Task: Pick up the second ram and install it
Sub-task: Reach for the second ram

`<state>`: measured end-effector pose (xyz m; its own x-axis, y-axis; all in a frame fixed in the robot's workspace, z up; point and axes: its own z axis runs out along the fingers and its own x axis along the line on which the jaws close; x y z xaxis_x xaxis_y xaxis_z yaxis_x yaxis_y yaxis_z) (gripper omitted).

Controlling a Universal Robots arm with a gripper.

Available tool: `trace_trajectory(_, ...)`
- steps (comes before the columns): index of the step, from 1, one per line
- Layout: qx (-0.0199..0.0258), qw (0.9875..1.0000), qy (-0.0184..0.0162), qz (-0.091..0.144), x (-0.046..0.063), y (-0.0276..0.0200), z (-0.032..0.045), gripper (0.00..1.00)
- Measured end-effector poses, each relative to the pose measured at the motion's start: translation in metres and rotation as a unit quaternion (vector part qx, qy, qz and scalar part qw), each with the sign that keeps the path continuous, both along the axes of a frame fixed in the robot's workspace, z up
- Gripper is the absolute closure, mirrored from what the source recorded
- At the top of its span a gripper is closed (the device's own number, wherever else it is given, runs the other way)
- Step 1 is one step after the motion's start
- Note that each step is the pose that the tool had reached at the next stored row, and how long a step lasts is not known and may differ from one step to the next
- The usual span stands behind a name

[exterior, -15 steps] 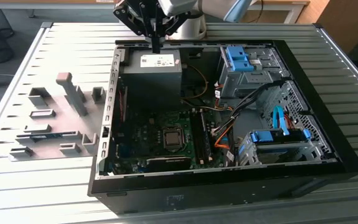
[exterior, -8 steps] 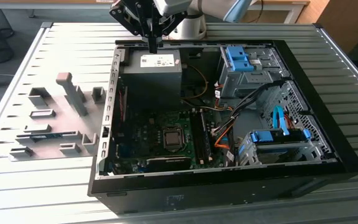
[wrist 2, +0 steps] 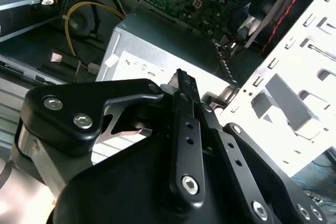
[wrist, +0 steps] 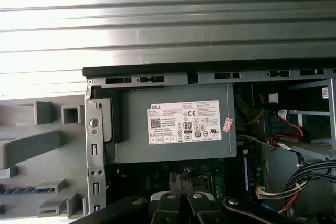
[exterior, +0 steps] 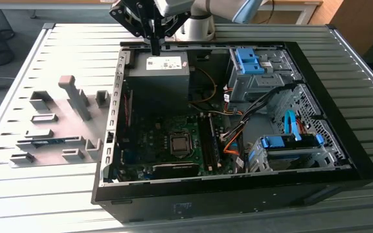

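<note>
Part the gripper (wrist 2: 181, 77), now pinched together on nothing above the power supply (exterior: 161, 80), then approach the second ram (exterior: 47, 141), seven o'clock in the exterior view, squarely.

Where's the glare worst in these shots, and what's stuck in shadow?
First wrist view: sunlight washes out the table beyond the case. Exterior view: the table glares on the exterior view's left, while the case's inside sits in shadow. Second wrist view: the gripper is a dark mass against the brighter power supply.

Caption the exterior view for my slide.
Gripper hovers above the power supply of the open computer case; the second ram lies in its grey holder.
</note>
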<state>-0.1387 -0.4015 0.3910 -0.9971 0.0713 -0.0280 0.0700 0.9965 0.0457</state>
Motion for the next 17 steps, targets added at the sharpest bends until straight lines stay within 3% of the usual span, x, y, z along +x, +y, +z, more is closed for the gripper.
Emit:
trace_trajectory(8, 0.0001, 1.0, 0.0, 0.0, -0.011, 0.0, -0.0001, 0.89)
trace_trajectory(17, 0.0, 1.0, 0.0, 0.0, -0.0118, 0.0, -0.0001, 0.89)
